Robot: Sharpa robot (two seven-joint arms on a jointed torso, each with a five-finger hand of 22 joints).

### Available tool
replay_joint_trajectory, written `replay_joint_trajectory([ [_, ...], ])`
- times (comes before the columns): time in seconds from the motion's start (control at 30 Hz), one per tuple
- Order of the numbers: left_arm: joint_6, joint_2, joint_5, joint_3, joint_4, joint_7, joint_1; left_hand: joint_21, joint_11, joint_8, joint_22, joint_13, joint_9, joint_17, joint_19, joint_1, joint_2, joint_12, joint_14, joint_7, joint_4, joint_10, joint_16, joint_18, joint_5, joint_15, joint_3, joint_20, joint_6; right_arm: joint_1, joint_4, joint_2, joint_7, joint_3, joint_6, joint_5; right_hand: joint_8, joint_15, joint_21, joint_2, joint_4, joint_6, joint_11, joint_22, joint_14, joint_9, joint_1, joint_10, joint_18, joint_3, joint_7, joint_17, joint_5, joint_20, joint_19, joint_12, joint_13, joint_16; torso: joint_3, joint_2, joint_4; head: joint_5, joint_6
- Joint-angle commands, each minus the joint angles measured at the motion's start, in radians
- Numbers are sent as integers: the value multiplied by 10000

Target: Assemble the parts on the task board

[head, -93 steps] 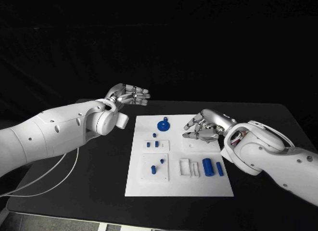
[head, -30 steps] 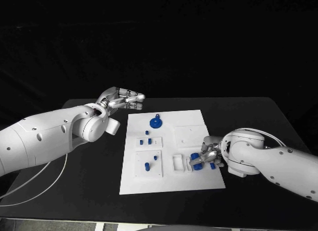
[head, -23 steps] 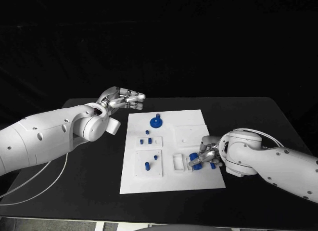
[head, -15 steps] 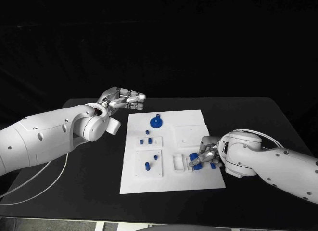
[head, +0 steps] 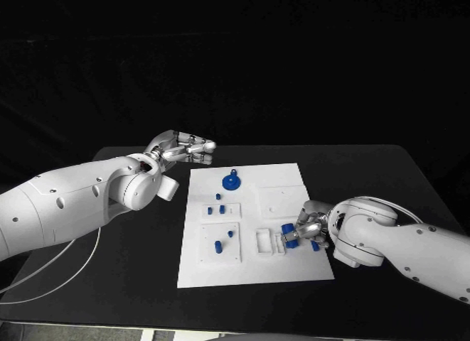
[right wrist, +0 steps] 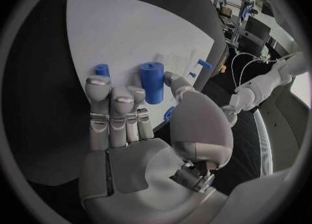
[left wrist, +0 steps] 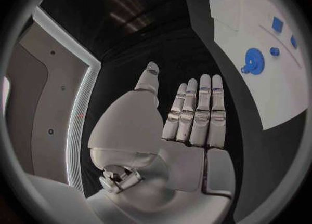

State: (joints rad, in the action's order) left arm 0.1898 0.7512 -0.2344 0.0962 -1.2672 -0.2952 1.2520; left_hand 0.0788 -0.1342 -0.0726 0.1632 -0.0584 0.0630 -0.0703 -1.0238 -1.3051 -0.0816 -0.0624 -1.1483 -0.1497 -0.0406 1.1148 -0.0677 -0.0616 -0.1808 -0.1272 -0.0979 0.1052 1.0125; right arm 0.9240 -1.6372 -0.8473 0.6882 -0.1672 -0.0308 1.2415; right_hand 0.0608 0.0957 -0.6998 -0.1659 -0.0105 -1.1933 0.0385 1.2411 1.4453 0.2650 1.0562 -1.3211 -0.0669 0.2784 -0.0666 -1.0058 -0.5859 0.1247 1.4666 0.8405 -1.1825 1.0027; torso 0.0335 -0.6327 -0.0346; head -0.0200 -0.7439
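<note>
Right robot hand (head: pixel 302 229) pinching blue cylinder (right wrist: pixel 153 81), apparently slightly raised off task board (head: pixel 296 266), left robot hand (left wrist: pixel 192 115) unmoved, part open

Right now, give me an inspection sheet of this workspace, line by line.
Surface: black table, bare around the board.
Job's things: white task board lies mid-table. A blue round part sits at its far end; small blue parts stand in its left-hand blocks. A blue cylinder is pinched in the right robot hand over the board's near right part.
Clutter: nothing seen.
Robot hands: left robot hand hovers off the board's far left corner, fingers slightly bent, holding nothing.
Cables: a thin white cable hangs under the left arm.
Surroundings: dark backdrop behind the table.
</note>
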Motion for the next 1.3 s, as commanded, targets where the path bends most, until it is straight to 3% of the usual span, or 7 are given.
replay_joint_trajectory([
  [0.03,-119,1,-73,-5,-31,-1,7,33,-30,-9,-11,-5,-1,3,23,-25,-80,18,80,-4,-57,-30,59,107,33,-17,-6,74,-59,7,-107,-87,151,-33,-1123,-952,26,76,-118,452,-2648,-128,45,78,-2,-1562,374,-71,-138,2649,8,-24,-66,4,453,87,-22,-35,-10,-8,-8,16,10],
  [0.3,-108,-24,-110,-4,-46,17,8,52,-29,-16,-67,-4,0,2,14,-32,-60,19,78,-1,-6,-22,59,106,25,-18,-20,72,-48,55,-424,-220,142,-160,-1250,-1298,28,82,-77,507,-2604,-244,64,190,5,-1496,422,-106,-109,2246,54,-1,29,12,464,58,19,-59,-19,5,-1,20,-3],
  [0.73,-137,-73,-177,7,-32,73,8,61,-30,-14,-107,-4,-1,4,17,-32,-67,19,90,1,-9,-29,60,108,24,-20,-16,75,-45,72,-608,17,278,-169,-455,-1595,28,60,34,643,-2402,-266,67,272,18,-1474,401,-118,-81,1544,107,-4,380,-8,480,74,26,-47,-31,3,-13,5,-27],
  [0.83,-151,-83,-187,8,-33,89,9,65,-32,-16,-126,-4,-1,4,19,-22,-82,20,103,-3,-29,-36,59,106,25,-24,-15,78,-45,91,-597,98,311,-141,-271,-1545,24,53,92,744,-2159,-240,65,259,22,-1486,326,-120,-76,1070,146,15,1071,-17,477,52,46,-65,-35,3,-12,17,-38],
  [1.0,-169,-106,-218,10,-36,113,10,65,-32,-16,-126,-4,-1,4,19,-22,-82,20,103,-3,-29,-36,59,106,25,-24,-15,78,-45,123,-546,260,348,-53,61,-1394,26,47,115,816,-1611,-305,78,271,35,-1536,408,-181,-45,367,214,17,1665,-23,490,29,96,-63,-34,-1,-8,-15,-61],
  [1.07,-175,-113,-226,11,-36,121,10,65,-32,-16,-126,-4,-1,4,19,-22,-82,20,103,-3,-29,-36,59,106,25,-24,-15,78,-45,137,-513,307,356,-19,132,-1348,25,36,114,856,-1414,-331,80,277,39,-1549,312,-215,-35,222,246,17,2111,-30,491,9,122,-60,-33,2,-8,-24,-66],
  [1.3,-208,-133,-267,14,-33,158,11,72,-34,-18,-153,-5,-1,3,23,-33,-102,18,115,1,-59,-42,58,104,26,-27,-2,82,-39,169,-361,527,370,67,186,-1132,26,44,141,882,-538,-396,89,281,50,-1630,38,-324,-14,-4,286,21,3039,-24,497,22,156,-48,-11,-1,-5,-33,-57],
])
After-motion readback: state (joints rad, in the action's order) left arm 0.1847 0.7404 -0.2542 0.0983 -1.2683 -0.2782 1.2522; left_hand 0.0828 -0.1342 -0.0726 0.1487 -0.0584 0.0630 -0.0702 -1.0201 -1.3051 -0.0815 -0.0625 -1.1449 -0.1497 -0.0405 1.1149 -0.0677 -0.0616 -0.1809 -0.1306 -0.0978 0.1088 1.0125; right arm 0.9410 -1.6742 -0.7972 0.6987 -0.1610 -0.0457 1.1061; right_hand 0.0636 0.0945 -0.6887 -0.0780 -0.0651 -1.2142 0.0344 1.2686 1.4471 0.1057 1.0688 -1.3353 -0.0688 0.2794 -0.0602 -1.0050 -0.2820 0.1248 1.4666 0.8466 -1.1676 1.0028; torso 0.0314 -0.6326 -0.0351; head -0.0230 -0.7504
